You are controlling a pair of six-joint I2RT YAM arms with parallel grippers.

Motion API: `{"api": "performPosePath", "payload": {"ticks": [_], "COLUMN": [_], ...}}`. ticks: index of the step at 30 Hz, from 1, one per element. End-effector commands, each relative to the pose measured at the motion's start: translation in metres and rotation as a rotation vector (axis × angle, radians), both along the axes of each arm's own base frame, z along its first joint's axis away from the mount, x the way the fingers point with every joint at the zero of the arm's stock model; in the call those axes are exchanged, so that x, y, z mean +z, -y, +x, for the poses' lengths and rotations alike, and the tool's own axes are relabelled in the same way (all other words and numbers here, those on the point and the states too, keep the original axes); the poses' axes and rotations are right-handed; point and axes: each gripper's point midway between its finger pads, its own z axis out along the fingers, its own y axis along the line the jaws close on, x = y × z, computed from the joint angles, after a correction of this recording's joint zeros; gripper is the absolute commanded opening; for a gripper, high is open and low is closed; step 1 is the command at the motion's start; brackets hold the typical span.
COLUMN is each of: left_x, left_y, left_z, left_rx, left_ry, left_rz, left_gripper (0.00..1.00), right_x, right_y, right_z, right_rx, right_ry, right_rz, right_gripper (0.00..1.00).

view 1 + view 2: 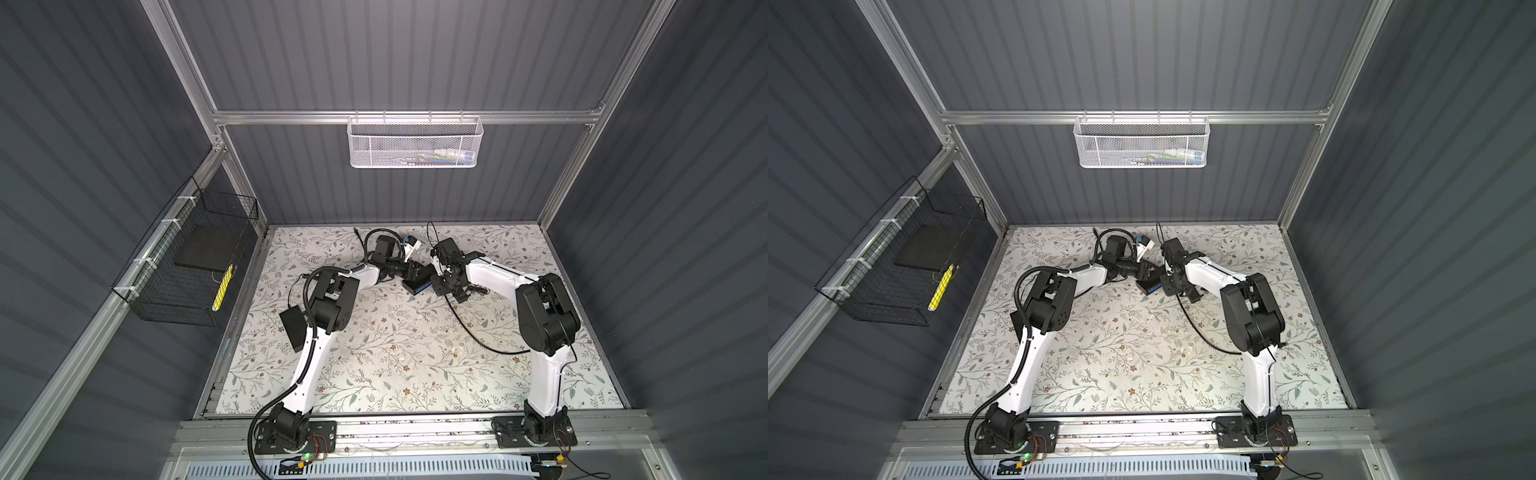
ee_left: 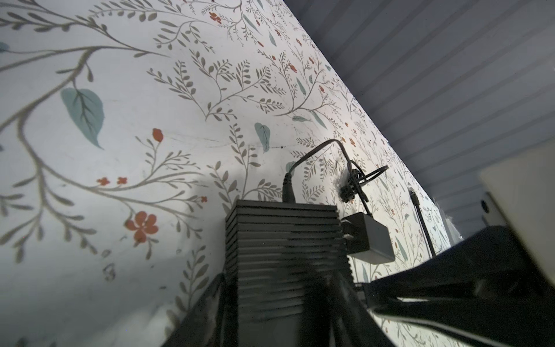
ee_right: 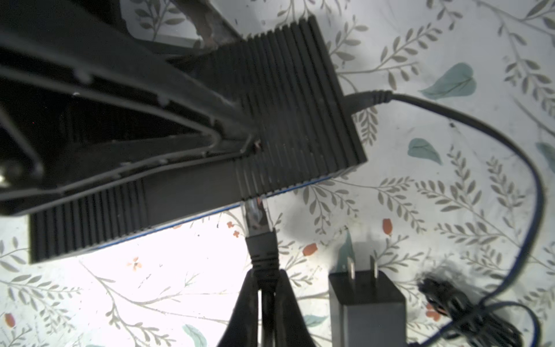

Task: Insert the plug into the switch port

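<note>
Two white-and-black robot arms rise from the near edge of a floral-patterned worktop. They lean in and meet over a flat black switch box, which lies beyond the worktop's middle, toward the back wall.

On the near side of the box, a black cable curves across the worktop up to the right tool. That tool is pinched closed on the black boot of the plug. The plug's clear head meets the box's blue long face at the switch port. How deep it sits cannot be told.

Just beside the right tool, on the blue-face side of the box, lies a black power adapter with two prongs. A tied bundle of cord lies next to it. A round power lead is plugged into one short end of the box.

The left tool reaches the box from the left, with the ribbed box between its fingers. Whether they press on it cannot be told.

Beyond the box, a white mesh basket hangs on the back wall. Far to the box's left, a black wire basket hangs on the side wall.
</note>
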Motion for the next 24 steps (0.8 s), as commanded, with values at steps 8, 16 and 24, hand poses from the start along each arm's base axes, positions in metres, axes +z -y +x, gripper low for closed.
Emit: {"api": "performPosePath", "payload": {"ticks": [8,16,24], "left_x": [0.019,0.068,0.164], "left_y": [0.002,-0.032,-0.106], "left_z": [-0.005,0.03,0.031], "left_rx": [-0.035,0.103,0.353], "left_ry": [0.011,0.13,0.344], "left_rz": [0.052,0.064,0.092], "left_gripper": [0.56,0.66,1.0], "right_x": [0.005,0.034,0.125], "right_y": [-0.013,0.004,0.069], "right_z": [0.003,-0.008,-0.004], "right_rx": [0.019,0.012,-0.124], "right_ry": [0.07,0.133,0.397], "right_rz": [0.075,0.056,0.049], "right_gripper": [0.22,0.34,0.5]}}
